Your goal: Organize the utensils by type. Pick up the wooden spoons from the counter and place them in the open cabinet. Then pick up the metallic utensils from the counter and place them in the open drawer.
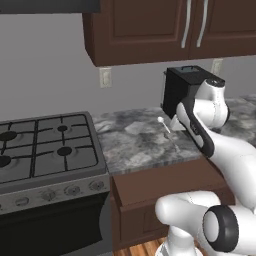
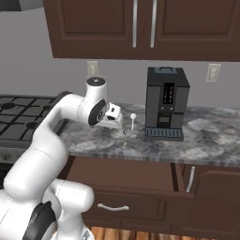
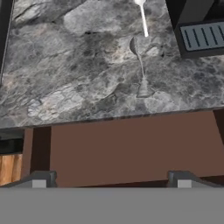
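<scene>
Two metallic utensils lie on the marbled counter [image 3: 65, 65]: a silvery-white spoon [image 3: 142, 17] [image 2: 133, 120] [image 1: 163, 124] beside the coffee machine, and a faint grey slender piece [image 3: 140, 65] [image 2: 124, 138] nearer the front edge. The open drawer [image 3: 131, 146] [image 2: 126, 172] [image 1: 165, 186] sticks out right below them, its brown floor bare. My gripper [image 3: 111, 179] [image 2: 120, 124] hovers over the counter's front edge just left of the grey piece, fingers wide open and holding nothing. The wooden spoons and the open cabinet are out of view.
A black coffee machine [image 2: 166, 103] [image 1: 184, 90] stands on the counter right of the utensils. A gas stovetop [image 1: 45, 145] lies to the left. Shut wall cabinets [image 2: 140, 26] hang above. My own arm [image 1: 200, 125] crosses in front of the counter's right part.
</scene>
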Controlling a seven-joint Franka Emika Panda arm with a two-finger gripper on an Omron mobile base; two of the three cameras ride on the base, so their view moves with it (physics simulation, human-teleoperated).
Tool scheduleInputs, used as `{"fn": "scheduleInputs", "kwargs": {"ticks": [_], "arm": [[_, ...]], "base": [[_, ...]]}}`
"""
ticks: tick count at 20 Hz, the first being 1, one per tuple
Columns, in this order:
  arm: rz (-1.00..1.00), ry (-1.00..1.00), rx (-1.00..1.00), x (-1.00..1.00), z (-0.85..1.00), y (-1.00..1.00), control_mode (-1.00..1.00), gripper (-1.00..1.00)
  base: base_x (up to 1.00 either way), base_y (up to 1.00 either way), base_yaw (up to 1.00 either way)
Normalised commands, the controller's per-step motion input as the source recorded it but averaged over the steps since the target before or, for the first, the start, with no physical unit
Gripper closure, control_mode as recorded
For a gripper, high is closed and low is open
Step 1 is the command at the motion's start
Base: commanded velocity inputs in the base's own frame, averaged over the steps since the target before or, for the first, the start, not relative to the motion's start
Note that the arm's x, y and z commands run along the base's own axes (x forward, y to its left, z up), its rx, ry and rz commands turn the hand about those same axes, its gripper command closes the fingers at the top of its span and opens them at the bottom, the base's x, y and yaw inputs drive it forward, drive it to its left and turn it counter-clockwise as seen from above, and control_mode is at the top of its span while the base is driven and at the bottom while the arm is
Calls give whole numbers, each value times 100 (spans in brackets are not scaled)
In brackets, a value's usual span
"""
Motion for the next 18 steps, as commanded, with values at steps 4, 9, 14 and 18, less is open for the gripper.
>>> {"fn": "scheduleInputs", "kwargs": {"ticks": [4, 9, 14, 18], "arm": [[0, 3, 0, 43, -26, -2, -100, -100], [0, 5, 0, 15, -23, -4, -100, -100], [0, 6, 0, 28, -40, -4, -100, -100], [0, 2, 0, 25, -39, -4, -100, -100]], "base": [[0, 0, 0], [0, 0, 0], [0, 0, 0], [0, 0, 0]]}}
